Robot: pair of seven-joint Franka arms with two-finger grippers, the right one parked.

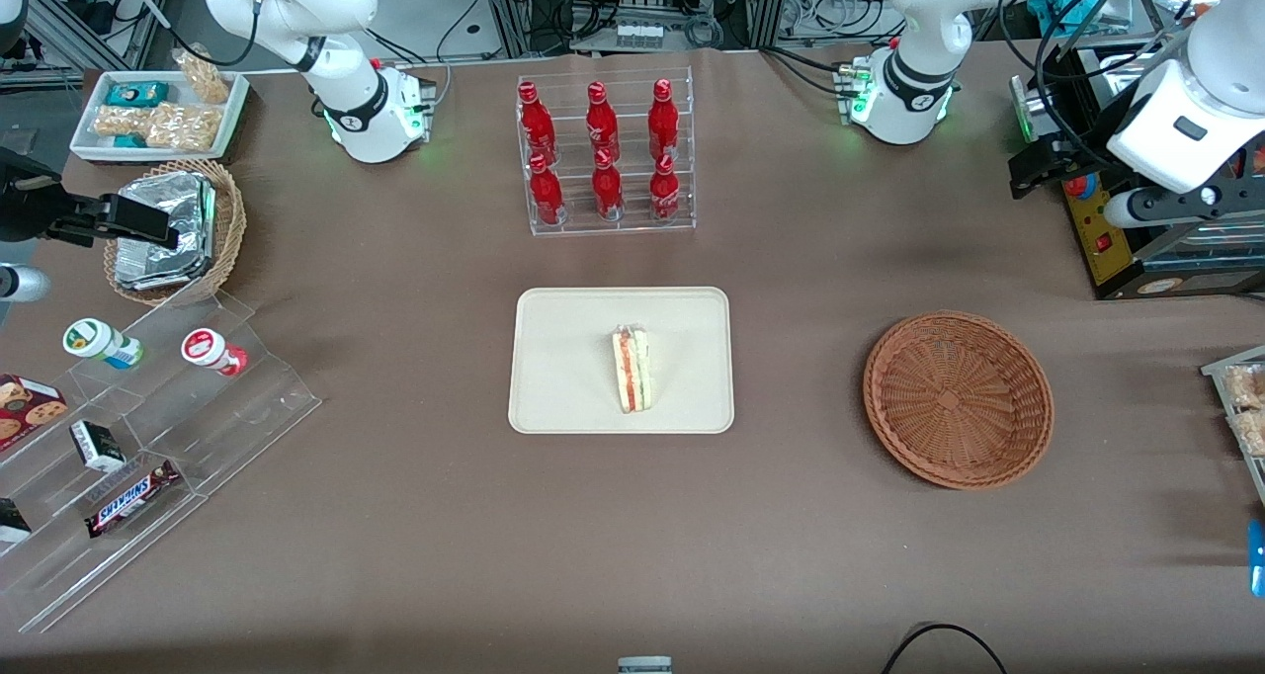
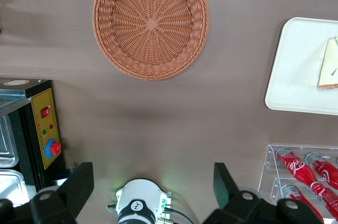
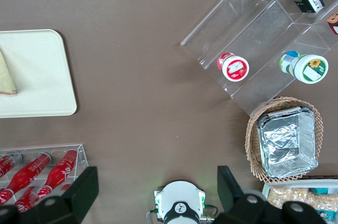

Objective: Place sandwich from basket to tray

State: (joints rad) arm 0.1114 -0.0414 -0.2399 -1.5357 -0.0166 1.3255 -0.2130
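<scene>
Presently, one sandwich [image 1: 632, 369]: wrapped wedge, red-orange and green filling edge showing, lying on the tray [image 1: 563, 378] a little toward the working arm's end from the tray's middle, well inside the rim.

One tray: cream, rounded corners, flat on the worktop [image 1: 632, 555], nearer the front camera than the bottle rack [image 1: 605, 155].

One basket [image 1: 958, 398]: reddish-brown wicker, beside the tray toward the working arm's end, well apart from it, nothing in it.

One gripper [image 2: 153, 187]: raised high, well off from the tray toward the working arm's end, farther from the front camera than the basket; jaws apart, nothing between the fingers [image 2: 79, 182].

Status, as judged: the placing looks complete, and the step in hand is the retreat. To do it well, hold the arm high and clear of the basket rim and the bottle rack, and leave the sandwich undisturbed; no regrasp seems called for, since the wedge lies stable inside the rim.
</scene>
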